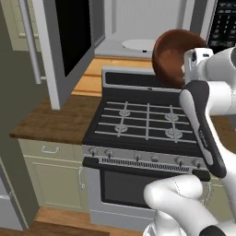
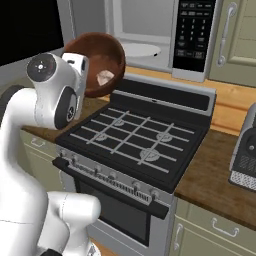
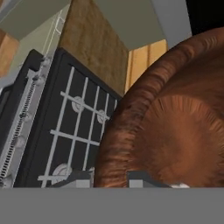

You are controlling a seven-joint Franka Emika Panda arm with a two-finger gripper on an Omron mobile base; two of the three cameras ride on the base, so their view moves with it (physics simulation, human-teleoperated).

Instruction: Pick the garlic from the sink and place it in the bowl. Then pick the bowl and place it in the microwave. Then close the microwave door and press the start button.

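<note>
Bowl (image 2: 97, 60) rides tilted above the back of the stove (image 1: 147, 122), its rim pinched between the narrowly parted fingers of the gripper (image 3: 111, 177), garlic (image 2: 105, 77) inside. Level it, then ease it forward through the open microwave (image 1: 138, 27) onto the turntable (image 1: 139, 44), clear of the microwave door (image 1: 64, 46).

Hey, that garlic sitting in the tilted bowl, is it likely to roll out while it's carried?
Probably it could shift: the bowl is steeply tilted, and the garlic is a small rounded lump lying loose against the lower wall. The deep wall likely keeps it in, unless the tilt grows.
</note>
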